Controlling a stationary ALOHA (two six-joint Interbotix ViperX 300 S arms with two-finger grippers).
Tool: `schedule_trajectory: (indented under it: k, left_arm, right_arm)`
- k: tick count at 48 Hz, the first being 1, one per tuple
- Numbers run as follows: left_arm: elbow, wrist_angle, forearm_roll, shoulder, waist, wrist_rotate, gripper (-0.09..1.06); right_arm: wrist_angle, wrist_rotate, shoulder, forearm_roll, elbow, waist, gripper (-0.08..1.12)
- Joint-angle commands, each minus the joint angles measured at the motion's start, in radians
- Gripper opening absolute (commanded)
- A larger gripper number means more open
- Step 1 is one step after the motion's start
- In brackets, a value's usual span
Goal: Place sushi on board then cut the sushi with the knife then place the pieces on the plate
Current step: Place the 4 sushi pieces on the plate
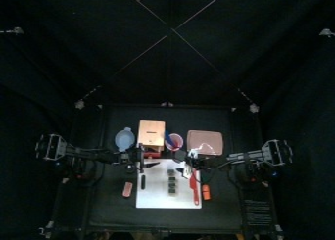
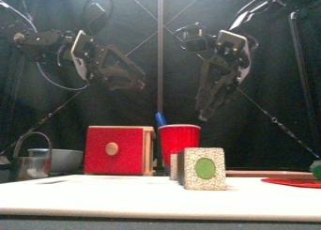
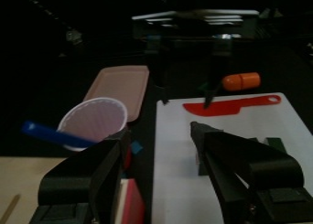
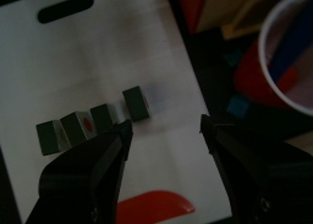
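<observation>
Left pincer [image 3: 159, 141]: jaws apart, nothing between them. It hangs above the table over the left part of the white board [image 1: 160, 207].
Right pincer [image 4: 167, 125]: jaws apart and empty. It hangs over the board's right part, just beside the sushi in the wrist view but not touching it.
Sushi [image 4: 91, 122]: on the board near its middle, four dark blocks in a short row, the end block a little apart from the rest. From the front the near block shows a speckled face with a green centre.
Red knife [image 3: 239, 104]: lies flat on the board along its right edge, clear of the sushi.
Pink tray [image 1: 207, 141]: on the table behind the board's right corner, with no sushi on it.
Red cup [image 2: 179, 145]: upright behind the board, between the wooden box [image 2: 119, 151] and the tray, with a blue knife [image 2: 160, 118] standing in it.
Bowl [image 1: 124, 138]: blue-grey, left of the box.
Orange toy [image 3: 241, 80]: off the board, just past the red knife.
</observation>
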Motion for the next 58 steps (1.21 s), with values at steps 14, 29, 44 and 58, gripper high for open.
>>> schedule_trajectory:
  k: [14, 29, 44, 58]
  left_arm:
    - [0.023, -0.009, -0.035, -0.025, 0.006, 0.002, 0.90]
    - [0.041, -0.009, -0.035, -0.025, 0.005, 0.000, 0.90]
    - [0.054, -0.009, -0.035, -0.025, 0.005, 0.003, 0.90]
    - [0.055, -0.009, -0.035, -0.023, 0.000, 0.002, 0.90]
  right_arm:
    - [-0.014, -0.020, 0.107, 0.035, -0.080, 0.002, 0.91]
    - [-0.014, -0.017, 0.138, 0.055, -0.077, -0.008, 0.60]
    - [0.121, 0.012, -0.124, 0.275, 0.106, -0.054, 0.49]
    - [0.032, 0.503, -0.232, 0.138, 0.253, -0.400, 0.49]
